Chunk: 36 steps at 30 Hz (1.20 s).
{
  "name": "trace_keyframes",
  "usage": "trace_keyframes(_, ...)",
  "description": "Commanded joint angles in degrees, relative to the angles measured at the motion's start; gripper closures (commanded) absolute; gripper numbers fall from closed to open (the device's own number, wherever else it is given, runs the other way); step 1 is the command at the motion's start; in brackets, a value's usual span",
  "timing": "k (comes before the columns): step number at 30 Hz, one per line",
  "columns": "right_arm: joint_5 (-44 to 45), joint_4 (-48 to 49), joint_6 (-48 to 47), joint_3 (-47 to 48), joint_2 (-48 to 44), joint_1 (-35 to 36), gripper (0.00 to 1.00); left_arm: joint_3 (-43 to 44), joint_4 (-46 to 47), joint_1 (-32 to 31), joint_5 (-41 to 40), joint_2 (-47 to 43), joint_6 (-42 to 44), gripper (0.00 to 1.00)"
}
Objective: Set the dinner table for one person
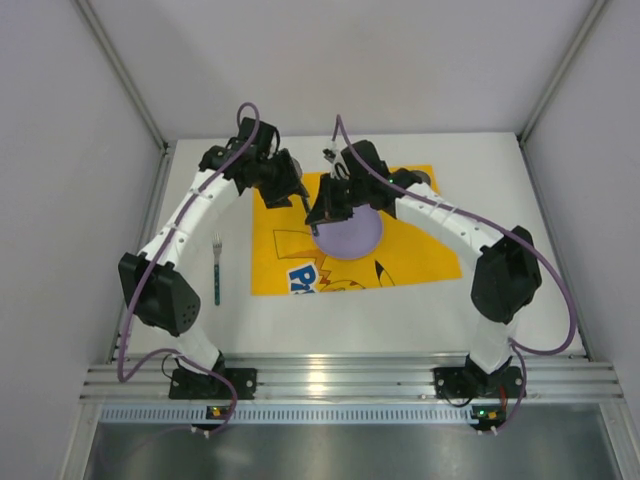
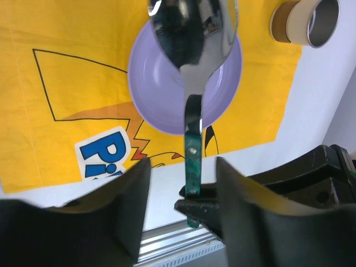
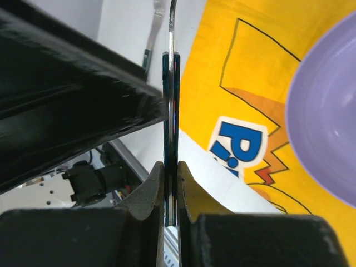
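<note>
Pinching the spoon [image 2: 192, 67] handle, right fingers [image 3: 147, 194] clamp shut; left fingers [image 2: 125, 206] stand apart, spoon bowl's top cropped.

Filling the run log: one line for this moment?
left gripper: open around spoon | right gripper: shut on spoon | spoon: aloft over mat | fork: on table | plate: on mat

blue letters "Pi", white patch, on the yellow mat [image 2: 55, 83], rest hidden
</note>
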Motion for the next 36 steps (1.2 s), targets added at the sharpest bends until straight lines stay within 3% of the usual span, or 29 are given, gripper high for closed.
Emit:
trace_keyframes(1,4.5,-4.6,-2.9,2.3,-3.7,-2.7,1.0,-0.5,-0.3,0.1,-2.5,-5.2,1.6,0.4)
trace_keyframes(3,6.3,-5.9,-5.1,1.0,-4.7,-4.0,1.0,-1.4,-1.0,0.4,-5.6,-6.7,2.6,0.2)
trace_keyframes(7,7.8,-8.0,-7.9,-4.9,-9.9,-10.1,1.0,-4.7,-0.8,2.5,-7.6,-10.2,4.1,0.11)
trace_keyframes(13,7.5,-10.5,-12.5,-17.6,-15.5,-22.3,1.0,-9.4,-2.6,7.0,-9.5,-13.1,7.3,0.11)
trace_keyframes(16,5.6,-11.8,-14.3,-19.1,-14.2,-25.7,1.0,-10.9,-2.8,8.8,-9.5,-13.6,8.0,0.11)
trace_keyframes(24,2.4,-14.3,-17.7,-16.9,-9.1,-26.7,1.0,-15.0,-1.2,11.4,-9.0,-13.7,8.1,0.13)
trace_keyframes(36,-1.0,-11.7,-14.3,-16.7,-1.0,-26.7,1.0,-17.2,-1.0,13.5,-9.5,-14.2,8.9,0.14)
